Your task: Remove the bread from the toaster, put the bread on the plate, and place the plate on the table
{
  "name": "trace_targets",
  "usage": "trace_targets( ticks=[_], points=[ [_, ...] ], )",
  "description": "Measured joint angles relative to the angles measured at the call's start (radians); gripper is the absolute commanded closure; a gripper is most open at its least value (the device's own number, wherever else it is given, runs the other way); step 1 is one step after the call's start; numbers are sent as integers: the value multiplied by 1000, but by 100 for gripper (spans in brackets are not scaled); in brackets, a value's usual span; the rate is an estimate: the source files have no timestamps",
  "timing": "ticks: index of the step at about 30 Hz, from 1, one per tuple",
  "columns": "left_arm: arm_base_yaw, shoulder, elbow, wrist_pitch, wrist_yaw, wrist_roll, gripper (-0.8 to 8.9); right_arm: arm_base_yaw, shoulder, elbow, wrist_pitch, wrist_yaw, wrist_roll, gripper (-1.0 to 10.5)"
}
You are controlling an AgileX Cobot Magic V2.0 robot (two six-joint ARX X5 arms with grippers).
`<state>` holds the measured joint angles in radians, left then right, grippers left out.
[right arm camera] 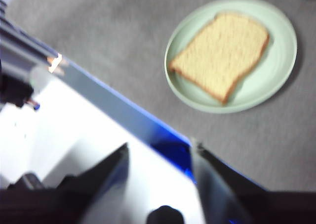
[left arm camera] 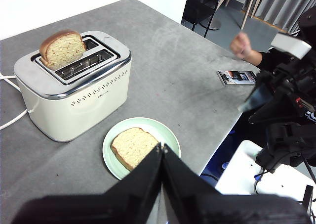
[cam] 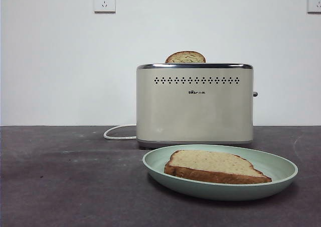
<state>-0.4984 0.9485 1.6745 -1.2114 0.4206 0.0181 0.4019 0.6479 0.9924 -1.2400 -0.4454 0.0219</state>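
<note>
The cream toaster stands on the table with one slice of bread poking out of its top slot. In front of it lies the mint-green plate, on the table, with a second slice of bread flat on it. In the left wrist view the toaster, its bread and the plate with the flat slice all show. My left gripper hovers high over the plate's near side, shut and empty. My right gripper is open and empty, off the table's edge, apart from the plate and its bread.
A white cord runs from the toaster's back left. A phone lies near the table's far edge, beside a person's hand. The other arm stands past that edge. Two wall sockets sit high on the white wall.
</note>
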Motion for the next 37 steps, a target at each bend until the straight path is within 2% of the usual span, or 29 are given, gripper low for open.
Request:
trace_targets(
  ticks=[5, 37],
  points=[
    [0, 0, 0, -15, 0, 0, 822, 5, 3, 0, -61, 0, -8, 962],
    [0, 0, 0, -34, 0, 0, 822, 5, 3, 0, -56, 2, -11, 944]
  ],
)
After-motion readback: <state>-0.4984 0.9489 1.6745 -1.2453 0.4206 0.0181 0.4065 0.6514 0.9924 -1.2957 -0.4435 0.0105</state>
